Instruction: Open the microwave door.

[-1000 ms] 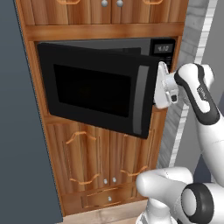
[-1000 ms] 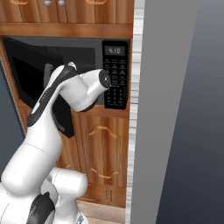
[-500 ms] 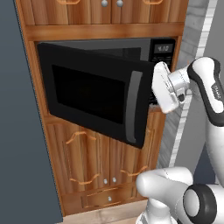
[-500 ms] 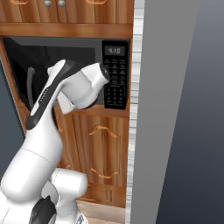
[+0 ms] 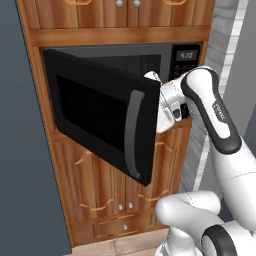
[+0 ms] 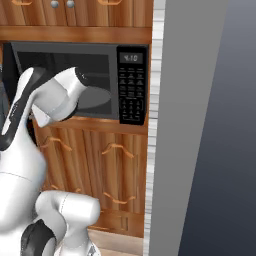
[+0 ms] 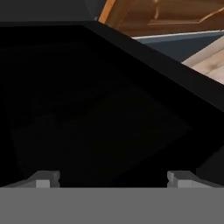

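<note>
The microwave door (image 5: 95, 117), glossy black with a dark window, stands swung well out on its left hinge. Its grey bar handle (image 5: 132, 134) runs down the free right edge. My white hand (image 5: 167, 102) sits just behind that free edge, in front of the open cavity (image 6: 92, 82), and the door hides its fingertips there. In the hand view the door's black inner face (image 7: 100, 100) lies close ahead. My gripper (image 7: 113, 178) is open, its two tips far apart with nothing between them.
The black keypad panel with its display (image 6: 132, 85) is right of the cavity. Wooden cabinet doors with small round knobs lie below and above. A grey wall column (image 6: 200, 125) stands close on the right, a dark panel (image 5: 20, 150) on the left.
The door has swung further outward to the left. My hand has followed it leftward, from in front of the keypad to behind the door's free edge. The jaws stay open.
</note>
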Robot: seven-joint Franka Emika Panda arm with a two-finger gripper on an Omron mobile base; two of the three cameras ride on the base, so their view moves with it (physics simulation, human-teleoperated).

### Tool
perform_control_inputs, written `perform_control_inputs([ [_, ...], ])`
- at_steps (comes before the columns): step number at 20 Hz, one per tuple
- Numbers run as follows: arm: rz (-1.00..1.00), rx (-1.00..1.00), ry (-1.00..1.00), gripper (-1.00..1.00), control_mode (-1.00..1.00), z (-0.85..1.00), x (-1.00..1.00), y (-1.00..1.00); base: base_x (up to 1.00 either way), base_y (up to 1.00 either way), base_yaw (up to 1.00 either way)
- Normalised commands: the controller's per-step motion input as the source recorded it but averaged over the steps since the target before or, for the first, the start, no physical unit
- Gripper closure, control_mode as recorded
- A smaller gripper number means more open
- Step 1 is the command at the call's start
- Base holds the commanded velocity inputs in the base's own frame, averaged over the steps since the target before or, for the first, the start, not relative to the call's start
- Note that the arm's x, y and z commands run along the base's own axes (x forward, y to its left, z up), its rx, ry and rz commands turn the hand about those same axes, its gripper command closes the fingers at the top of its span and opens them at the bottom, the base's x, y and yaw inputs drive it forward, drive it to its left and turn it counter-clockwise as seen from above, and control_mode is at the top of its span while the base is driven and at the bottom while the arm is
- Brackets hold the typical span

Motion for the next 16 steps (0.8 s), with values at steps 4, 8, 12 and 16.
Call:
perform_control_inputs([
  [4, 0.0, 0.0, 0.0, -1.0, -1.0, 0.0, -0.03, 1.0, 0.0, 0.0, 0.0],
  [8, 0.0, 0.0, 0.0, -1.0, -1.0, 0.05, 0.0, 1.0, 0.0, 0.0, 0.0],
  [12, 0.0, 0.01, 0.0, -1.0, -1.0, 0.05, 0.0, 1.0, 0.0, 0.0, 0.0],
  [16, -0.01, 0.01, 0.0, -1.0, -1.0, 0.0, 0.02, 1.0, 0.0, 0.0, 0.0],
])
